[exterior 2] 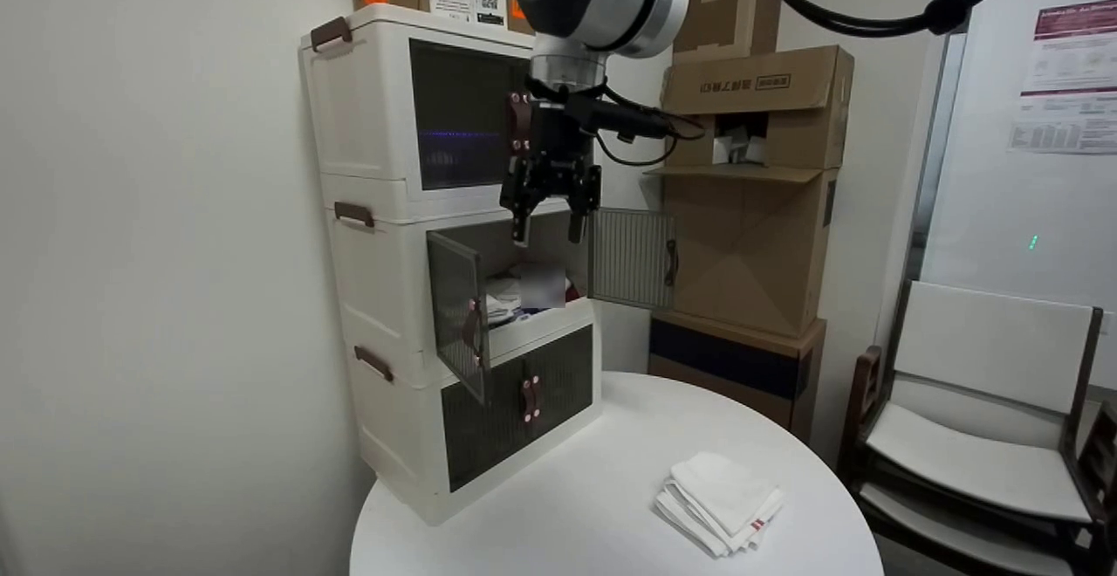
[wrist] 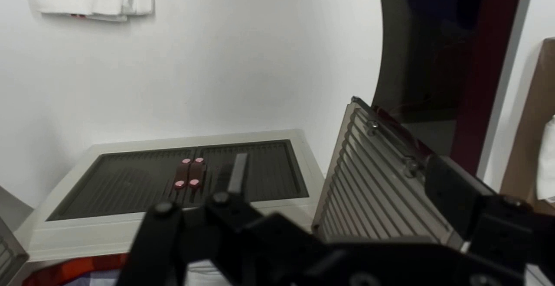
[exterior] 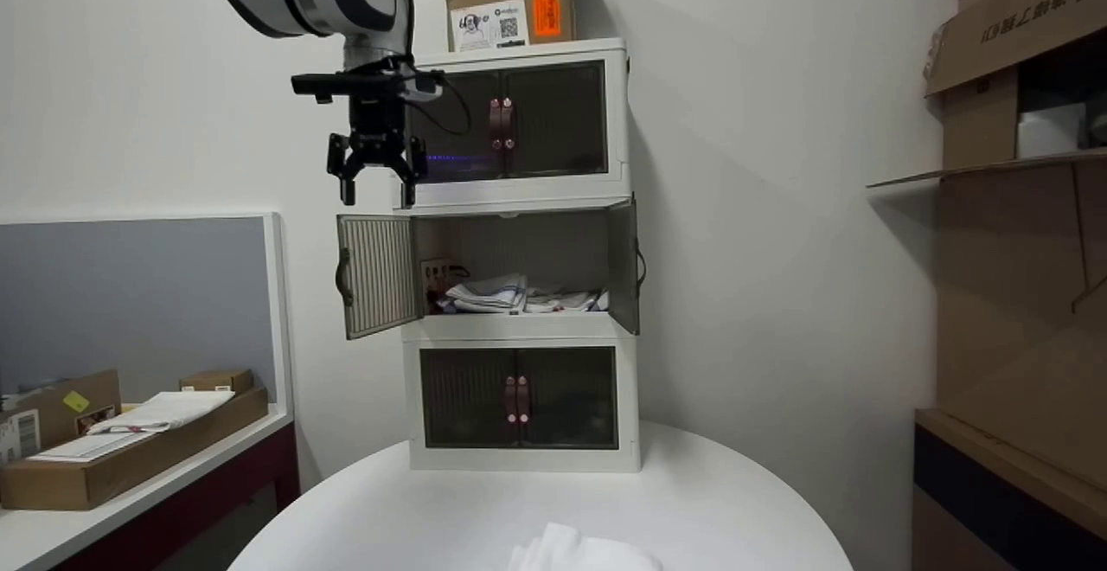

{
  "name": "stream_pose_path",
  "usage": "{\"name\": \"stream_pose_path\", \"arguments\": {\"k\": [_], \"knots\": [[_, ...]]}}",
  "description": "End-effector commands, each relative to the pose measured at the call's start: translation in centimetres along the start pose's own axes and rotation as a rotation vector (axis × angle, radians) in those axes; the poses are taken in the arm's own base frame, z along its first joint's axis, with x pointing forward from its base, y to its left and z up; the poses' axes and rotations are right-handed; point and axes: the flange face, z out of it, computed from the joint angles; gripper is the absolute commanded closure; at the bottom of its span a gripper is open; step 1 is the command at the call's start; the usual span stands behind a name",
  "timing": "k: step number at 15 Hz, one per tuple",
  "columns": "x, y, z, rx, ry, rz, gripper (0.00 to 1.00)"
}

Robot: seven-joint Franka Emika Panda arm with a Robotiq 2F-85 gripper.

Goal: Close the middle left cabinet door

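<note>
Three cabinets (exterior 2: pixel 371 279), six doors (exterior: pixel 379 277), one end effector (exterior: pixel 378 195)

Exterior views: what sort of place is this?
Probably an office or lab corner used for storage; can't tell which. Signs: a three-tier cabinet, a pile of cardboard boxes and a printed notice.

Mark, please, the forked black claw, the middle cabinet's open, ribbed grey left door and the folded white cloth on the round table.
Forked black claw (exterior: pixel 378 195): in an exterior view, midway between fingertips.
Ribbed grey left door (exterior: pixel 379 275): in an exterior view, on its panel.
Folded white cloth (exterior 2: pixel 722 490): in an exterior view, top face.
</note>
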Motion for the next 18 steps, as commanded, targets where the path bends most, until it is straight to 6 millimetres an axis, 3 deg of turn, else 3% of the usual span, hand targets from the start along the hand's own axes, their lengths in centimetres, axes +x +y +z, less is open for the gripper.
{"name": "stream_pose_path", "arguments": {"k": [1, 5, 13, 15, 18], "knots": [[1.1, -0.9, -1.3, 0.096, -0.067, -0.051, 0.00], [2.3, -3.2, -0.3, 0.106, -0.078, -0.022, 0.00], [5.0, -11.6, 4.6, 0.054, -0.057, -0.030, 0.00], [5.5, -12.3, 4.8, -0.014, -0.019, -0.029, 0.00], [5.9, -11.6, 4.2, -0.137, 0.041, -0.019, 0.00]]}}
